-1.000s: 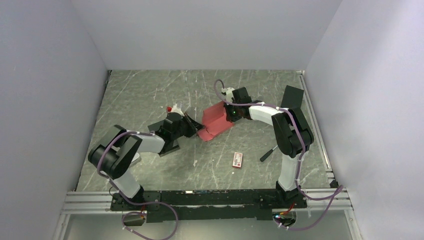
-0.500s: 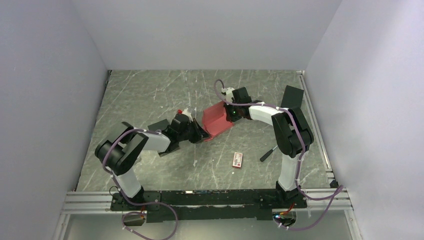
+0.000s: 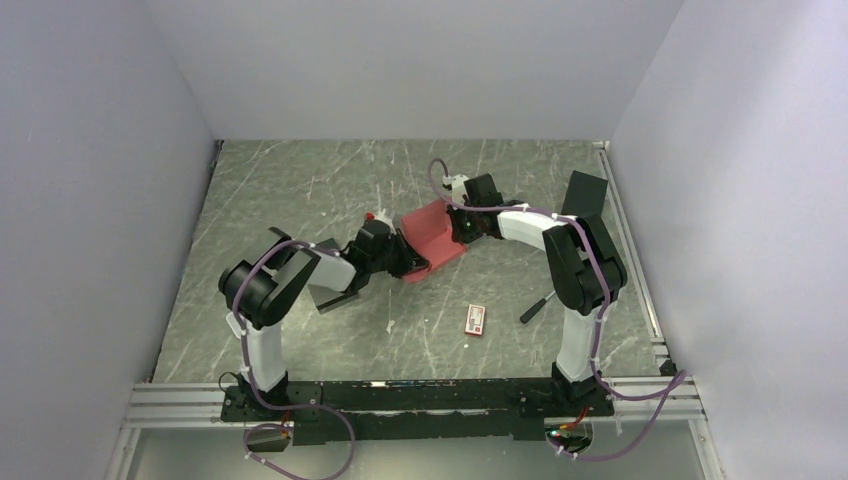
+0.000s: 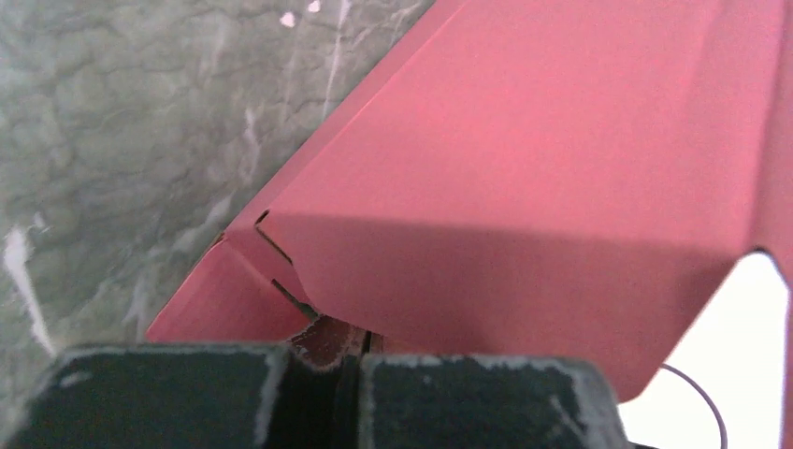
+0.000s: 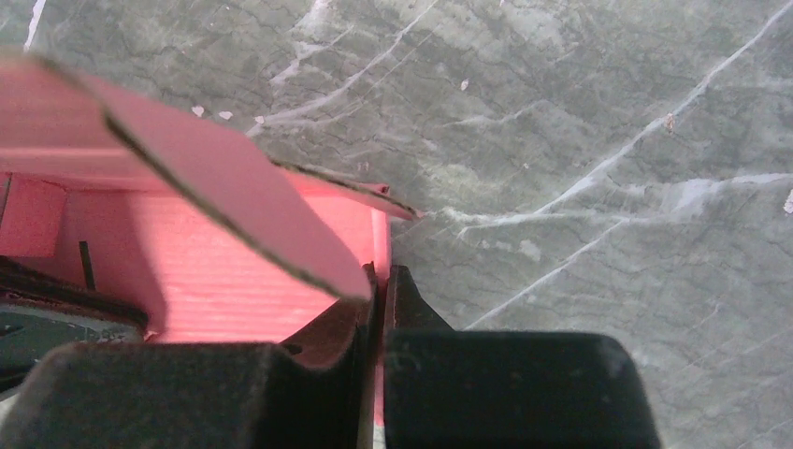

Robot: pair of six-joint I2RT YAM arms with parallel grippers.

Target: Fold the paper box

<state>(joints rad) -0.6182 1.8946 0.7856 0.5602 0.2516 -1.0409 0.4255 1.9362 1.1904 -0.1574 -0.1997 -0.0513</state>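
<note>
The red-pink paper box (image 3: 432,236) lies partly folded mid-table, with its flaps raised. My right gripper (image 3: 463,226) is at its far right side and is shut on a side wall; in the right wrist view the pink wall (image 5: 379,243) sits between the fingers of that gripper (image 5: 382,281). My left gripper (image 3: 408,260) is at the box's near left corner. In the left wrist view it (image 4: 360,348) has its jaws together, tips against the underside of a large flap (image 4: 524,168). No paper shows between its fingers.
A small red-and-white packet (image 3: 476,319) and a black pen-like tool (image 3: 536,307) lie near the front right. A larger black box (image 3: 588,193) stands at the right wall. A dark flat object (image 3: 332,292) lies under my left arm.
My left arm has swept right along the table until its gripper reached the box's near left corner. The box's left flap has risen. My right gripper has stayed put.
</note>
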